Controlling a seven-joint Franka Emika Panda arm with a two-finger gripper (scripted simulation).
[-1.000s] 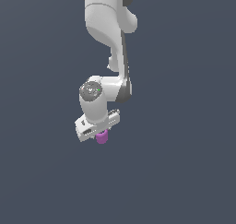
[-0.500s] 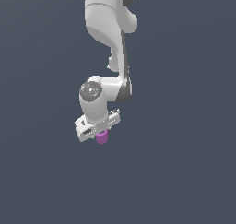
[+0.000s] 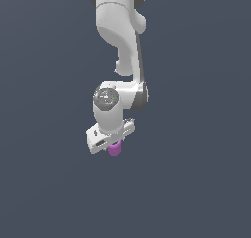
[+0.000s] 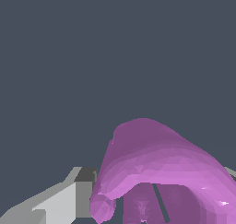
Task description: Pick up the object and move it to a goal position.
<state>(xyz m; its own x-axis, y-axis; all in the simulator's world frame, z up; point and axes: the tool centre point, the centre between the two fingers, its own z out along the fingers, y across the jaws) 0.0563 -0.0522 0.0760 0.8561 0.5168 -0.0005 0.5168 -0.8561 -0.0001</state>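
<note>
Carrying step, piece in the grip.
Gripper (image 3: 113, 145) closed on the purple piece (image 3: 114, 149), held between the fingers (image 4: 60, 202) and poking out just below them, against plain grey all round. Judged mid-transfer; next, a steady move to the goal, not visible here, without loosening the hold.

The object (image 3: 114, 149) looks like glossy, faceted purple plastic; the tool (image 3: 112, 143) smooth matt white.
</note>
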